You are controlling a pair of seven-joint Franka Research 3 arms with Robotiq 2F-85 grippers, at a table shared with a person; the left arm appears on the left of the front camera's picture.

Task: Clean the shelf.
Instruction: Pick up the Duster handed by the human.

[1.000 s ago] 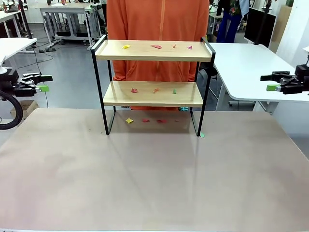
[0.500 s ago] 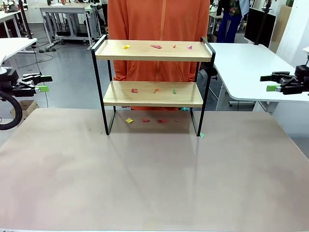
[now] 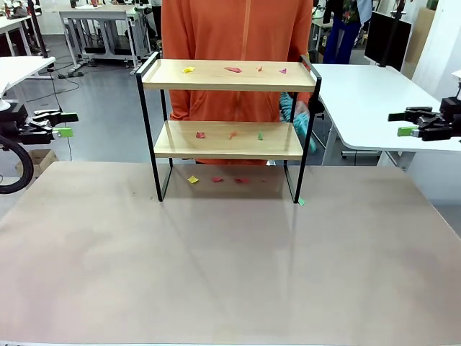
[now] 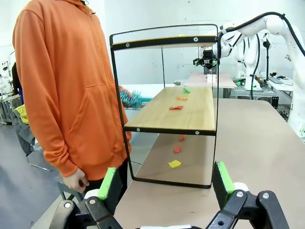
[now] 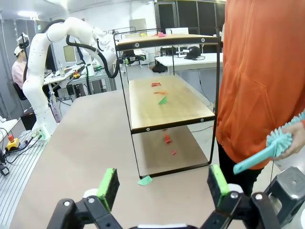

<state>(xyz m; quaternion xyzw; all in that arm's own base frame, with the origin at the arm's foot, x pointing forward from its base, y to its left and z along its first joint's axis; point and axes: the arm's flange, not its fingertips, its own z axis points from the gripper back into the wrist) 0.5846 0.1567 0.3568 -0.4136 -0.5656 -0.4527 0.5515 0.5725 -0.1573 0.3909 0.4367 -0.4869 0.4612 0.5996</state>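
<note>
Brush (image 3: 298, 117) has risen beside shelf (image 3: 229, 76) | left tool (image 4: 165, 180), right tool (image 5: 162, 185): level, wide open, empty

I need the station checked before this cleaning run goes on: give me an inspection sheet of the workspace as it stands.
Surface: table, beige and level.
Job's things: shelf upright toward the far side; coloured scraps lie on both boards, so it is not yet cleaned.
Clutter: more scraps on the table beneath the shelf; a green scrap by its right front leg.
Grippers: left gripper and right gripper both open, holding nothing, out at the table's sides.
Cables: black cable looped at the left arm, off the table.
Surroundings: person in orange behind the shelf, holding a teal brush; white table at right.
</note>
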